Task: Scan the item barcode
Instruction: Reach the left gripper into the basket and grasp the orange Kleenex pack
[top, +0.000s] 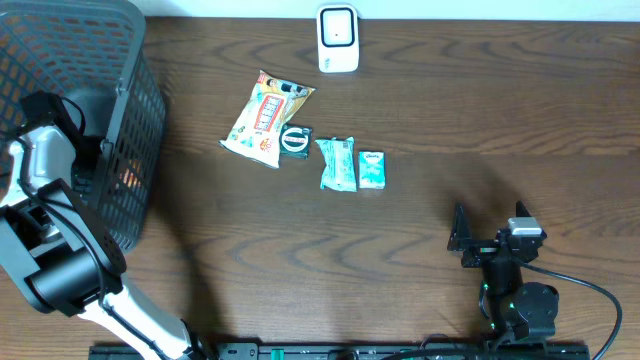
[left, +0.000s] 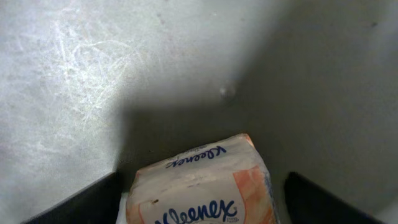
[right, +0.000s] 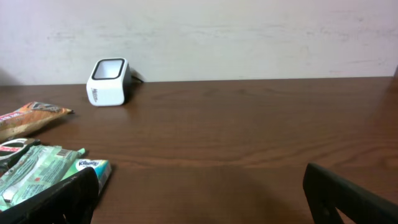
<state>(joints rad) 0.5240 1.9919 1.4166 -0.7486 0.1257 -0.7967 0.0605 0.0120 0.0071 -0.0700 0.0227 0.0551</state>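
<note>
Down in the basket (top: 70, 50), a Kleenex pack (left: 199, 186) sits between the left gripper (left: 202, 180) fingers, ready to be fetched for scanning. I can't tell if they pinch it. The right gripper (right: 200, 174) gapes idle.

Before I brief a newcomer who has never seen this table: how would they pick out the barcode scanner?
On the brown table, look along the far edge, to the right of the grey basket. The scanner stands alone there, beyond the row of packets. It is the only white, boxy thing; its neighbours are soft, colourful wrappers.
</note>
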